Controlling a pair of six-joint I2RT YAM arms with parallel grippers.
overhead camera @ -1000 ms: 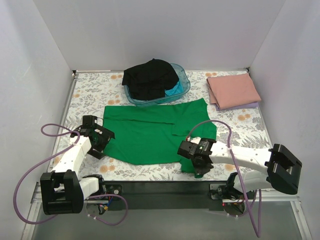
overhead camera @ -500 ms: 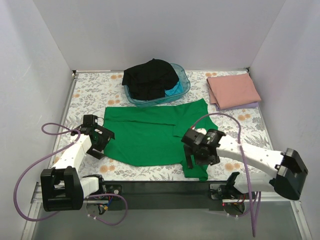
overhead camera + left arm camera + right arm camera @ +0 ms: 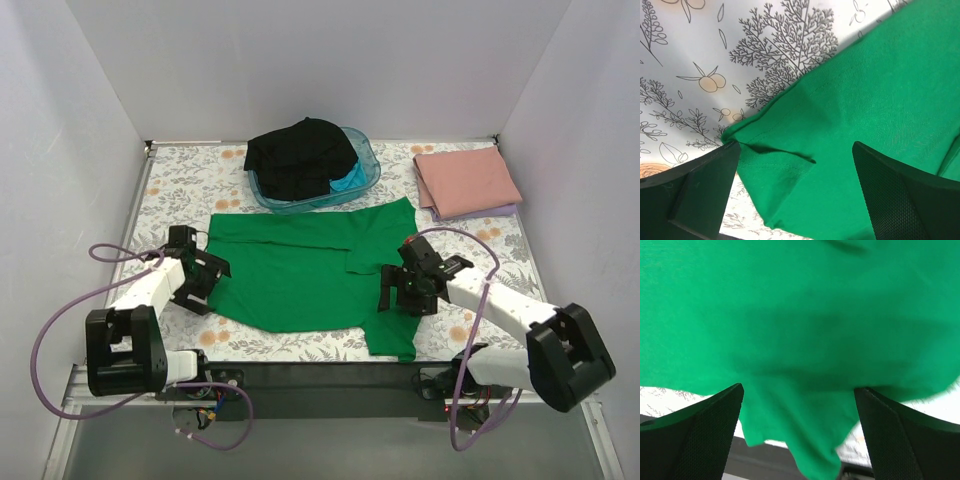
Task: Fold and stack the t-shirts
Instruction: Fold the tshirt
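Green t-shirt (image 3: 290, 275) is lying below the right gripper (image 3: 403, 292), now hovering wide after letting go; left gripper (image 3: 205, 280) is straddling its corner, wide.

Robotics lab test cell, not a home. Plain white panels (image 3: 300, 60) boxed in the floral-covered tabletop (image 3: 190, 185) on three sides. The left arm (image 3: 150, 295) and right arm (image 3: 500, 305) were bolted to a black base plate (image 3: 330, 378) at the near edge, with purple cables (image 3: 100, 247) looping loose. The t-shirts (image 3: 290, 275) and blue tub (image 3: 368, 170) read as staged props.
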